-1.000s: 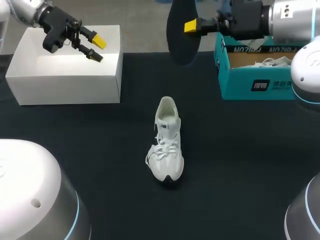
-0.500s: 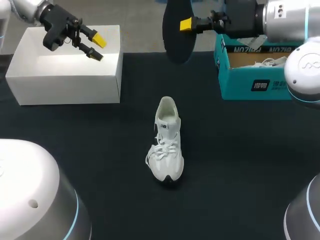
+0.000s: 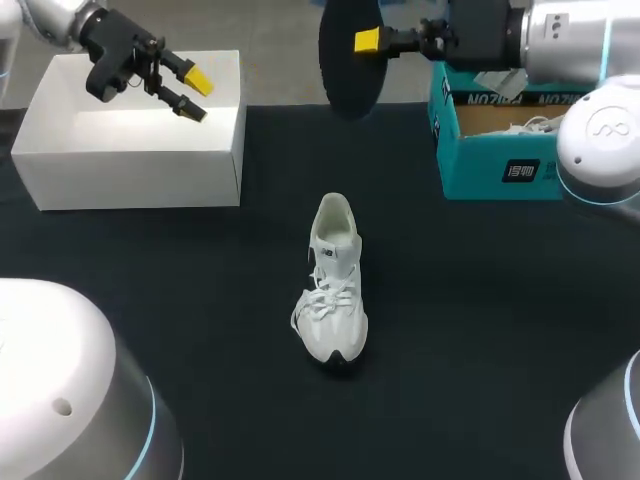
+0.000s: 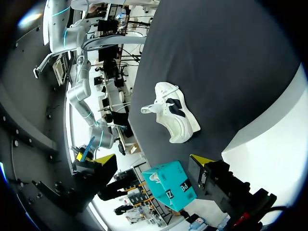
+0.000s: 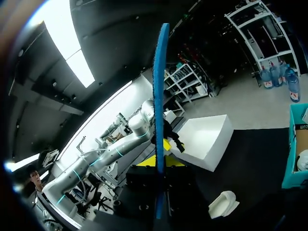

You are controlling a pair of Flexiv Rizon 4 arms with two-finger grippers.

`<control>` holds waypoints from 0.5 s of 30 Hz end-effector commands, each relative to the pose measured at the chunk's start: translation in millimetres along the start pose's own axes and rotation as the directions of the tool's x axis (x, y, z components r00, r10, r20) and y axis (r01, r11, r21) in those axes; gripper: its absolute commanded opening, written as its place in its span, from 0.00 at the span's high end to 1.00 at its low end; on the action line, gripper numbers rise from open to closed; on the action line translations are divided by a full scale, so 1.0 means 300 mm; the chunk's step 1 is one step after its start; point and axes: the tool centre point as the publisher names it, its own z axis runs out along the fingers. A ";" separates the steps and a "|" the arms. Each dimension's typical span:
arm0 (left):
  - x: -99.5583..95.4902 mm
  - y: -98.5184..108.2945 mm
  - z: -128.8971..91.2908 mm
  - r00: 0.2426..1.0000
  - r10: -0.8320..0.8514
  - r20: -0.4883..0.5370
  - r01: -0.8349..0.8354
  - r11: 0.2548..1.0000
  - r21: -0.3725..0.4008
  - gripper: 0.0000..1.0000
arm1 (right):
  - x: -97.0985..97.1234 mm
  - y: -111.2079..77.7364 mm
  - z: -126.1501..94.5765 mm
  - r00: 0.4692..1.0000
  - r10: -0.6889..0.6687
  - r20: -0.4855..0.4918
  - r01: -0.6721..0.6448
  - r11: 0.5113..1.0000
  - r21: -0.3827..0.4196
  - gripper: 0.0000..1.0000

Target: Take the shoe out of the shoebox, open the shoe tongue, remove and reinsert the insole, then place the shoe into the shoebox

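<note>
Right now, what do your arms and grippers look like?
Left arm and right arm: rounded silver-white links with thin cyan light rings at the joints. Left gripper and right gripper: black blocky bodies, slim black fingers ending in bright yellow tips.

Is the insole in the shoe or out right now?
Out. The right gripper is shut on the dark insole, held up in the air, well apart from the white shoe on the table.

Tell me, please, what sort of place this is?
Likely a robotics lab workbench: a dark table holds a white shoe and teal shoebox, while the right end effector grips the insole and the left end effector hangs open.
</note>
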 end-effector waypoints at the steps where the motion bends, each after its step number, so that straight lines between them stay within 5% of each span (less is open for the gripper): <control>1: -0.002 0.000 -0.002 1.000 0.001 -0.003 -0.001 1.000 0.002 0.00 | -0.079 -0.036 0.095 0.998 -0.002 -0.056 0.000 1.000 -0.020 1.00; 7: -0.002 0.000 -0.002 1.000 0.001 -0.003 -0.001 1.000 0.002 0.00 | -0.148 -0.088 0.138 0.998 0.015 -0.060 -0.014 0.999 0.030 1.00; 15: -0.002 0.000 -0.002 1.000 0.001 -0.003 -0.001 1.000 0.002 0.00 | -0.224 -0.180 0.143 0.997 0.060 -0.054 -0.061 0.998 -0.014 1.00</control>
